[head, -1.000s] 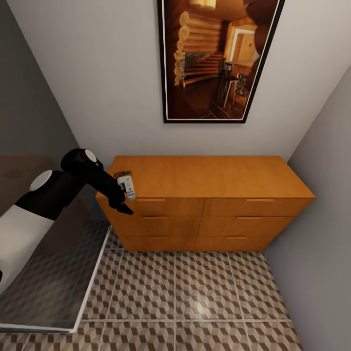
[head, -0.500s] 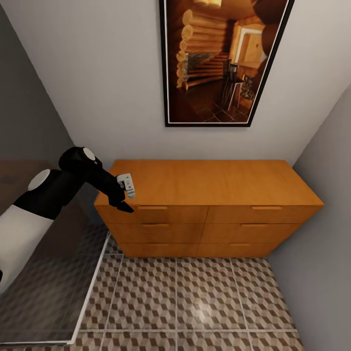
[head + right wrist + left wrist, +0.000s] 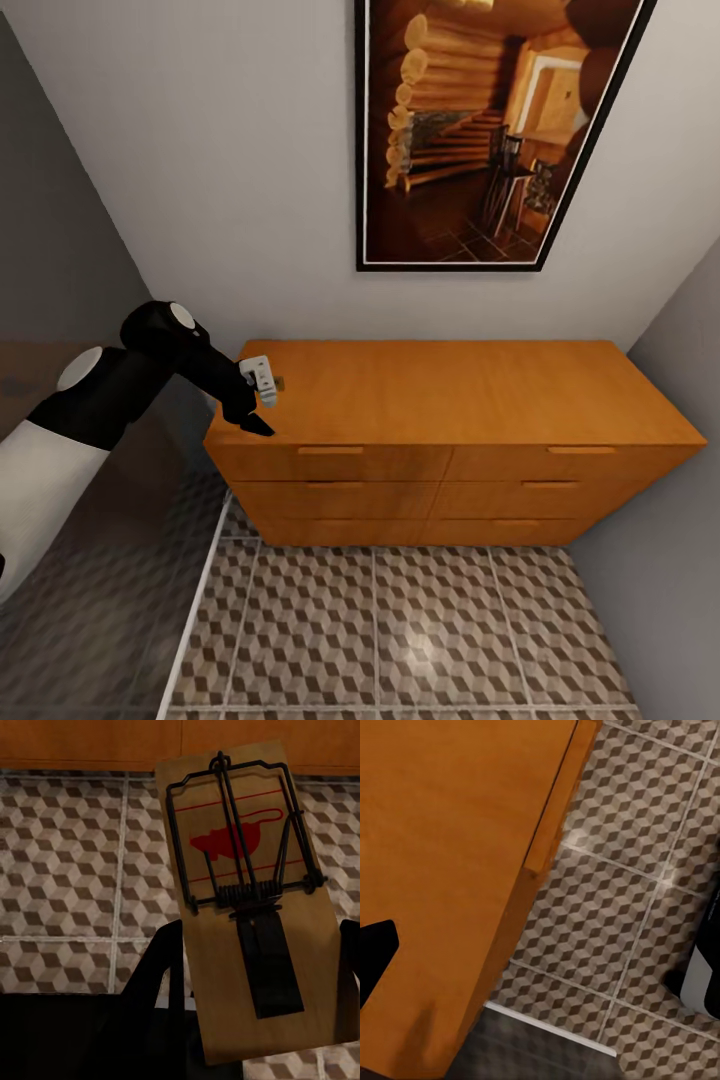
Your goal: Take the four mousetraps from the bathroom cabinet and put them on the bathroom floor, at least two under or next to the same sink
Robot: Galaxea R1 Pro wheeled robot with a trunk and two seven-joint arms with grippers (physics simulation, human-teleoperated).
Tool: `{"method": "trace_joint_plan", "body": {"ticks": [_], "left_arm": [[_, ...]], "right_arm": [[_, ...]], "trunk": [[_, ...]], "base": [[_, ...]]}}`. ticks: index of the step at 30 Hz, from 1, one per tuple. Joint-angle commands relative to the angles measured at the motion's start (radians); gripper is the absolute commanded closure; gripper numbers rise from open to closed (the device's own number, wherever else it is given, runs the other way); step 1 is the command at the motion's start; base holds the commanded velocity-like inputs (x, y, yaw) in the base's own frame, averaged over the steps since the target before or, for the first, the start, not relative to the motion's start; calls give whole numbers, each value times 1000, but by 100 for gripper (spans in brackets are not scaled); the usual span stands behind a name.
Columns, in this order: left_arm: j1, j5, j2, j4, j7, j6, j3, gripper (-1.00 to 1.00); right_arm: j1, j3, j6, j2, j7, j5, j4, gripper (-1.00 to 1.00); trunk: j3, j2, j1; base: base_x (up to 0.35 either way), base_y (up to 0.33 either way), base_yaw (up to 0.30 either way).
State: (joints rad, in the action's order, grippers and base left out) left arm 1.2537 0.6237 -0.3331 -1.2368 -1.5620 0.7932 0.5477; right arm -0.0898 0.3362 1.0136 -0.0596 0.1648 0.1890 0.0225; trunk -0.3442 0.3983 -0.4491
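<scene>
So, head view: cabinet (image 3: 455, 440) stands against the far wall, six drawers all shut, under a framed picture (image 3: 480, 130) of a log interior. Cube-patterned bathroom floor (image 3: 400, 630) runs in front of it. Left arm reaches in from the left; left gripper (image 3: 255, 400) hangs over the near-left corner of the cabinet top. Whether its jaws are apart or together, cannot tell from here. A small brownish bit shows just beside the white part of the gripper, too small to name. Grey translucent panel (image 3: 90, 580) with a pale edge sits at near left.

Left wrist view: orange cabinet top (image 3: 442, 870) and its front edge, with tiled floor below it. One black fingertip (image 3: 375, 952) shows over the wood; the other finger is out of frame, so jaw state cannot be told. Dark-and-white robot part (image 3: 706, 967) stands on the tiles.

Right wrist view: right gripper (image 3: 259, 967) is clamped on a mousetrap (image 3: 251, 900), black fingers on both long edges of the tan board. Wire bar, spring coil and red mouse print face the camera. Tiles lie behind, cabinet base along the far edge.
</scene>
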Motion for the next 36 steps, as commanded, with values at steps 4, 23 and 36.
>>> {"method": "trace_joint_plan", "body": {"ticks": [4, 23, 36], "left_arm": [[1, 10, 0, -1, -9, 11, 1, -100], [1, 30, 7, 2, -9, 12, 1, -100], [1, 30, 21, 6, -9, 12, 7, -100]], "right_arm": [[-1, 9, 3, -1, 1, 9, -1, 100], [-1, 9, 10, -2, 1, 9, -1, 100], [-1, 9, 11, -1, 1, 8, -1, 100]], "trunk": [[-2, 2, -1], [-2, 2, -1], [-2, 2, -1]], "base": [[194, 149, 0], [210, 83, 0], [248, 1, 0]]}}
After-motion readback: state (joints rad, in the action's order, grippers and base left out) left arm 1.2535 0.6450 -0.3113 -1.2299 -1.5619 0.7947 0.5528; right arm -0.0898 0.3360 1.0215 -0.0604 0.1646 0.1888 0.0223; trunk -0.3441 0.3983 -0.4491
